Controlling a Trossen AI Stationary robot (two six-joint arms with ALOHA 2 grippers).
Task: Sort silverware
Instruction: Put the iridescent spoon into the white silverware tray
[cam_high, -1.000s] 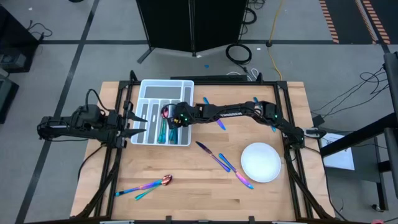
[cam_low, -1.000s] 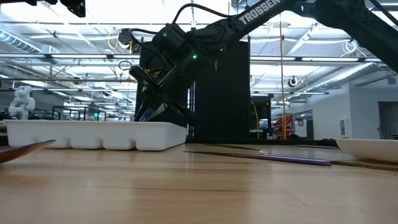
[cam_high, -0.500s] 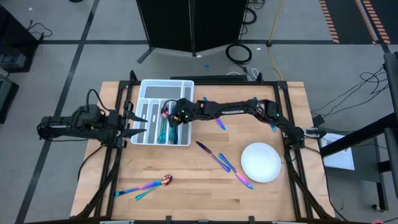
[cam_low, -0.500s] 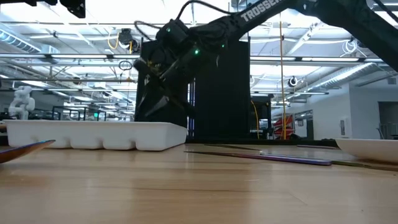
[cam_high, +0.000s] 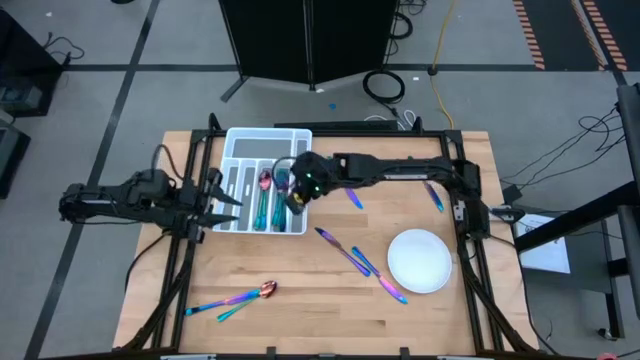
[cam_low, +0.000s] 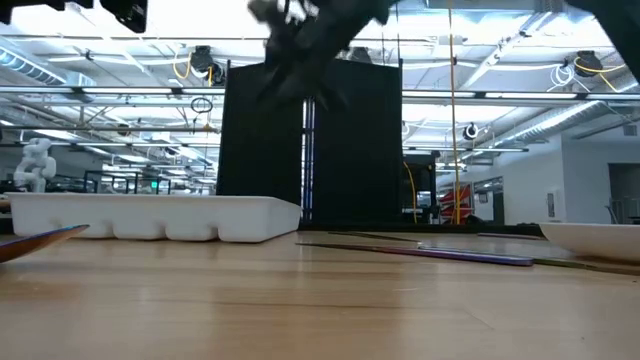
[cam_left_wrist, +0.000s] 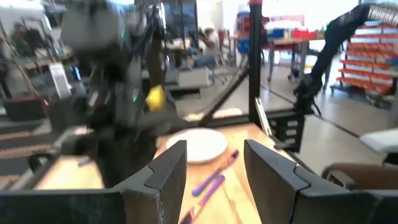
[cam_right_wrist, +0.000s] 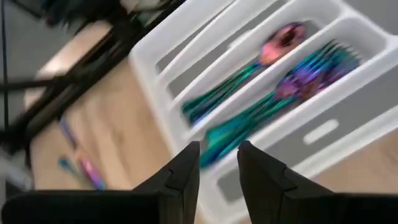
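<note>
Wooden worktop (cam_high: 300, 300) seen from above, with a white divided tray (cam_high: 268, 140) at its far left, a round white plate (cam_high: 420, 260) at the right, and rainbow-metal silverware (cam_high: 352, 257) scattered between. The right claw (cam_high: 296, 200) hangs above the tray's right edge with its two fingers a little apart and nothing between them; its wrist camera looks down on a spoon (cam_right_wrist: 249, 68) and forks (cam_right_wrist: 292, 87) already lying lengthwise in two neighbouring compartments. The left claw (cam_high: 222, 195) waits at the tray's left edge, fingers apart and empty. Loose pieces counted on the bare wood: two long pieces (cam_high: 380, 275) lying staggered side by side on a diagonal in the middle, just left of the plate; two near the front left corner (cam_high: 235, 300), a spoon and a second piece beside it; and two long ones (cam_high: 354, 198) farther back, partly hidden by the right arm. The middle pair lies forward and to the right of the right claw, which is clearly the nearer arm, so the likely next reach goes that way, with the fingers turned across the diagonal handle.
</note>
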